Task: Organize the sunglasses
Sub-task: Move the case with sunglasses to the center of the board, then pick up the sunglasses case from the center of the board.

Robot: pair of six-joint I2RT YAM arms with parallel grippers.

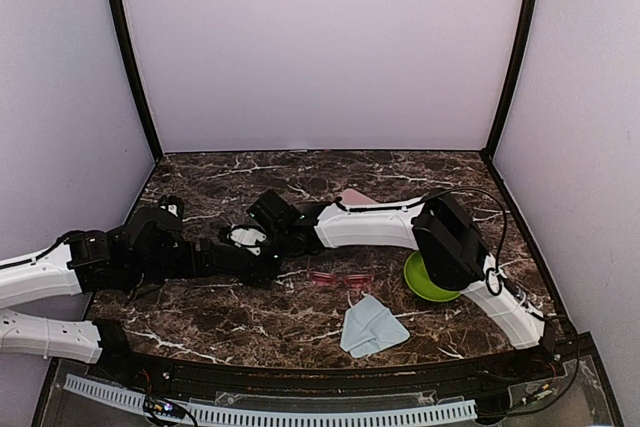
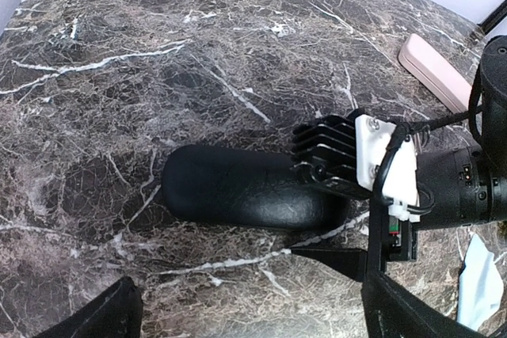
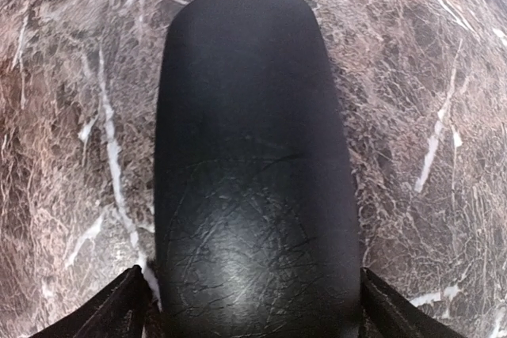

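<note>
Straddling the black case (image 3: 253,156), right claw (image 3: 252,279) open just off its sides; left claw (image 2: 249,290) spread wide nearby.

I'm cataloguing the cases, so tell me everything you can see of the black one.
The black case is an oblong hard shell with rounded ends, covered in what looks like fine-creased leatherette with a dull sheen. It looks closed and lies flat on the marble table. The right pincer straddles one end, a finger at each long side; whether they press it cannot be told. Nothing else touches it.
</note>
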